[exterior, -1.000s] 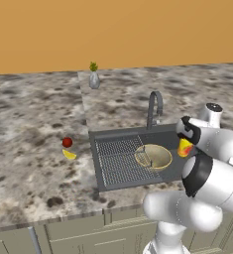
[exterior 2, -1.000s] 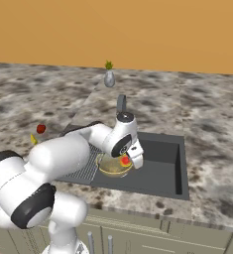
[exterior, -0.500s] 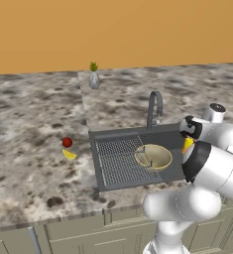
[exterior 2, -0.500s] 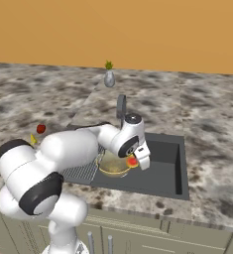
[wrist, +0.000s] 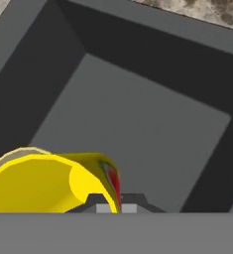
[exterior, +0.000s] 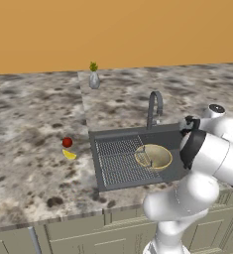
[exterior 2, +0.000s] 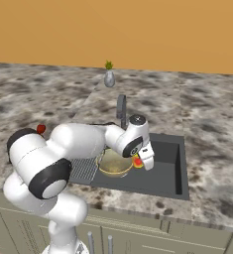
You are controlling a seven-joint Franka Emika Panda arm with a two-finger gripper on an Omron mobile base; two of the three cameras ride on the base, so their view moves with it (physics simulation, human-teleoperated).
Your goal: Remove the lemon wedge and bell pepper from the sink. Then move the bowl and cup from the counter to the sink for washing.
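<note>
Cup (wrist: 43,183) placement is the step in hand, and doing it well means lowering until the base is close to the basin floor before I let go, so it does not drop and roll. I should keep it over the bare part of the sink (exterior 2: 180,163), right of centre in the right base view, clear of the bowl (exterior 2: 114,163) that already sits in the basin just left of my claw (exterior 2: 140,161). A straight release and a lift upward, without brushing the basin wall or the faucet (exterior 2: 121,110) behind, is what I judge the move needs.

My claw is pinched narrow on the cup's rim. In the hand view the yellow cup fills the lower left of the frame, its red mark beside my finger tips, with the dark floor of the sink beyond it. How far the cup hangs above that floor I cannot tell.

In the left base view the bell pepper (exterior: 67,142) and lemon wedge (exterior: 69,155) lie on the table (exterior: 29,188) at left of centre, just beside each other and well apart from the sink, so that half of the job looks done.
</note>
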